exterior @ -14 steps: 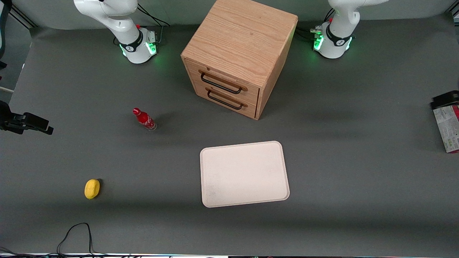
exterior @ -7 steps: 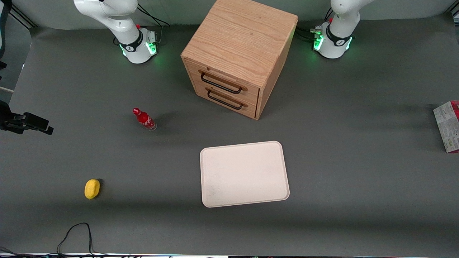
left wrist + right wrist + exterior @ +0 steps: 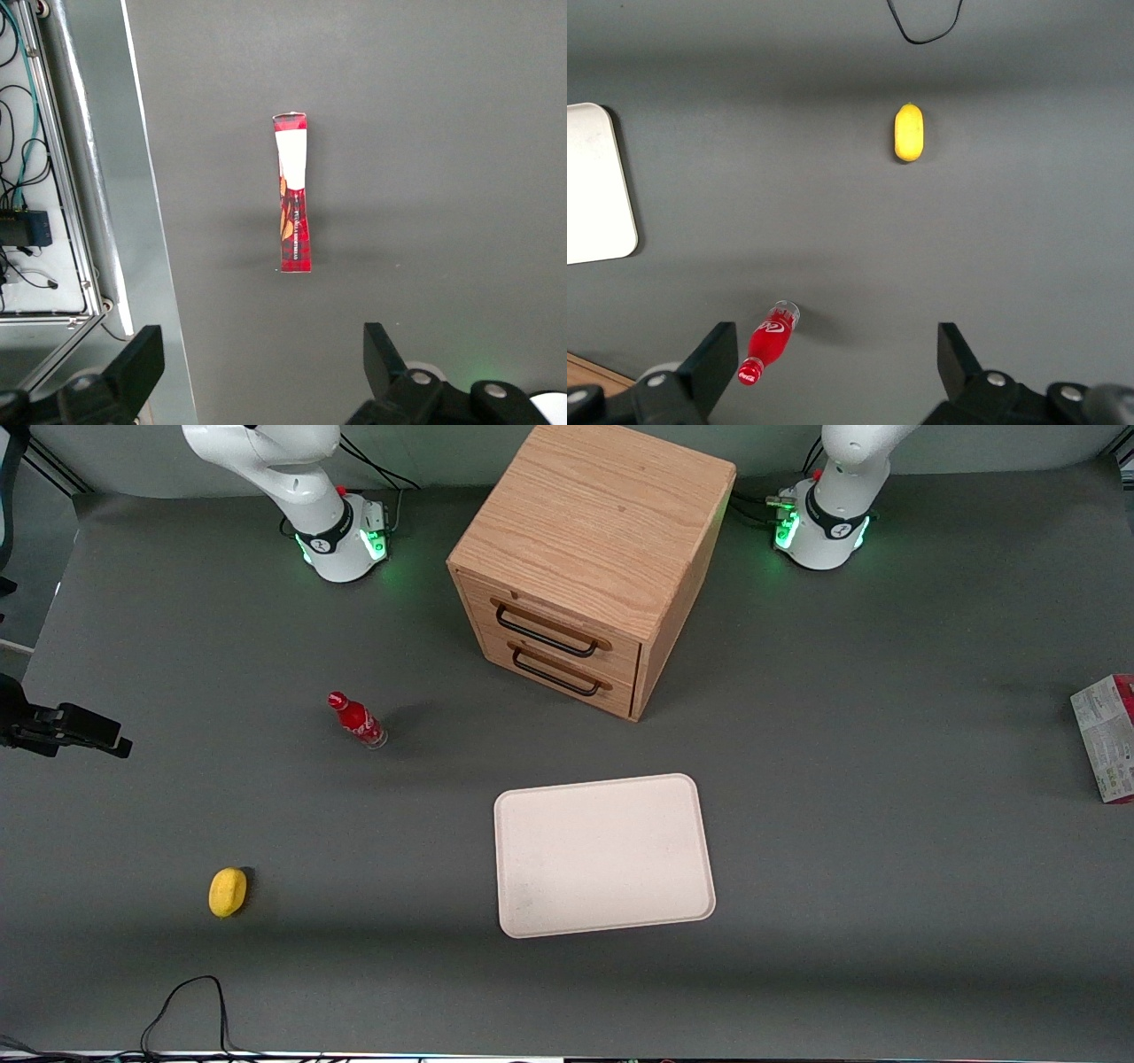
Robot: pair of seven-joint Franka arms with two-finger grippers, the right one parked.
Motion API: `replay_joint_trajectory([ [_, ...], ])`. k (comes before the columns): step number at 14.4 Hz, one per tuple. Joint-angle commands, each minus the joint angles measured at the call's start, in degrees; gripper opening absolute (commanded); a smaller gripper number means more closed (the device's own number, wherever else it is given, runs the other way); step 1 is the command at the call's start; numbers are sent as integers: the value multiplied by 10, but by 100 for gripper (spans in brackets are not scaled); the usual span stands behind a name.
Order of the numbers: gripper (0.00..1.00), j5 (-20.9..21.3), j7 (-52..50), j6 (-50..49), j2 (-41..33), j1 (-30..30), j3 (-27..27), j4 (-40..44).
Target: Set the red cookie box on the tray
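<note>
The red cookie box (image 3: 1106, 737) stands on the grey table at the working arm's end, its pale printed face showing in the front view. In the left wrist view the box (image 3: 292, 208) appears as a narrow red strip seen from above. My gripper (image 3: 263, 359) hangs high above the table near it, open, with nothing between its fingers (image 3: 142, 363). The gripper is out of the front view. The cream-white tray (image 3: 605, 855) lies flat in the middle of the table, nearer the front camera than the cabinet, with nothing on it.
A wooden drawer cabinet (image 3: 589, 567) stands at mid-table. A small red bottle (image 3: 357, 721) and a yellow fruit (image 3: 227, 891) lie toward the parked arm's end. The table's edge and a metal rail (image 3: 89, 177) run close to the box.
One second ago my black gripper showed just above the box at the front view's edge. It has since moved out of that view. The box has not moved.
</note>
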Motion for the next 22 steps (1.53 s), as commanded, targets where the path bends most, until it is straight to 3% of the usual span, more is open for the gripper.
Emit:
replay_joint_trajectory([
  [1,100,13,-66,3,-2,-9,-1,-38],
  [5,100,4,-79,99,-8,-4,-3,-144],
  [13,100,-21,-79,454,0,18,-1,-420],
  [21,99,-22,-79,512,42,25,-2,-443],
  [22,91,-22,-78,512,43,25,-2,-443],
])
